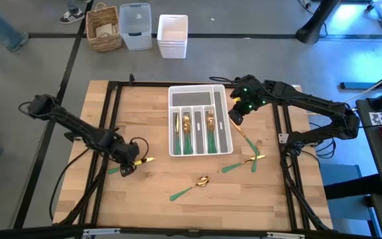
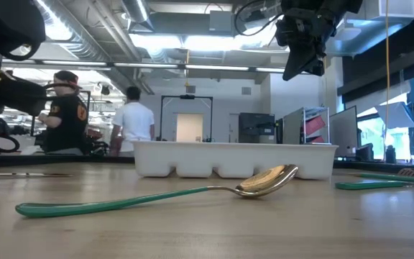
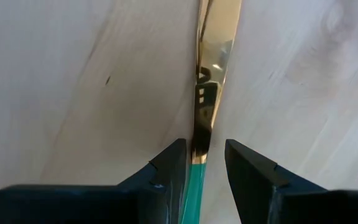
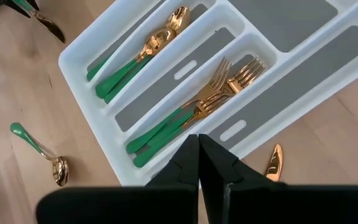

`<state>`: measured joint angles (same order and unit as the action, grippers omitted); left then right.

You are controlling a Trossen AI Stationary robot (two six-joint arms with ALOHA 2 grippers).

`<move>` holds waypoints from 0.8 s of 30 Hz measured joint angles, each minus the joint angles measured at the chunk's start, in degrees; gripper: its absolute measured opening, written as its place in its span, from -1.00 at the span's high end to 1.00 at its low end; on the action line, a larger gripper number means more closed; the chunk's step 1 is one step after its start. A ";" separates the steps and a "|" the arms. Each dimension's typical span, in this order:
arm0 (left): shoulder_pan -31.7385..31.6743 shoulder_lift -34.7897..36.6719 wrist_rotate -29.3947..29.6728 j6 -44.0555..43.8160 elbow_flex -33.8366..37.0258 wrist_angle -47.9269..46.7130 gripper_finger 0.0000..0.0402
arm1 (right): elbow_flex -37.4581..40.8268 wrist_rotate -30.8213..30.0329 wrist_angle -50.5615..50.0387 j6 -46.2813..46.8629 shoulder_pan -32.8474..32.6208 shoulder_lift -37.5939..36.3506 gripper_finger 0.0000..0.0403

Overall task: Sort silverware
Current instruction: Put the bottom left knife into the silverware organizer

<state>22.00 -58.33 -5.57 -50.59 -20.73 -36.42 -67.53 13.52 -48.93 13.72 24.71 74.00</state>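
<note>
The silverware has gold heads and green handles. A knife [image 3: 213, 62] lies flat on the wood at the table's left [image 1: 146, 160]. My left gripper [image 3: 205, 152] points down over it, open, one finger on each side where blade meets handle. Spoons [image 4: 148, 46] and forks [image 4: 210, 93] lie in slots of the white tray [image 1: 199, 89]. One spoon [image 1: 192, 186] lies near the front edge, seen close in the low view [image 2: 192, 191]. My right gripper [image 4: 199, 146] hangs shut and empty above the tray's right side [image 1: 236, 116].
A gold knife [image 1: 242, 133] lies beside the tray's right wall, and two crossed pieces [image 1: 245, 162] lie in front of it. Black frame rails [image 1: 115, 119] run along the table's sides. A basket [image 1: 103, 28] and bins [image 1: 172, 34] stand beyond the far edge. People [image 2: 131, 119] are in the room behind.
</note>
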 joint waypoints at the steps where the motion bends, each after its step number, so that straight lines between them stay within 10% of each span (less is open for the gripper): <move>1: 0.31 -0.61 0.09 0.00 -0.06 0.20 0.46 | 0.00 0.00 0.00 0.00 0.00 0.00 0.97; 24: 1.29 -2.35 5.08 -10.27 0.00 -1.18 0.76 | 0.00 0.02 0.00 0.15 0.00 0.00 0.97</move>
<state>23.29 -60.68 -0.50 -60.85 -20.73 -37.60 -67.53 13.54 -48.93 13.87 24.71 74.00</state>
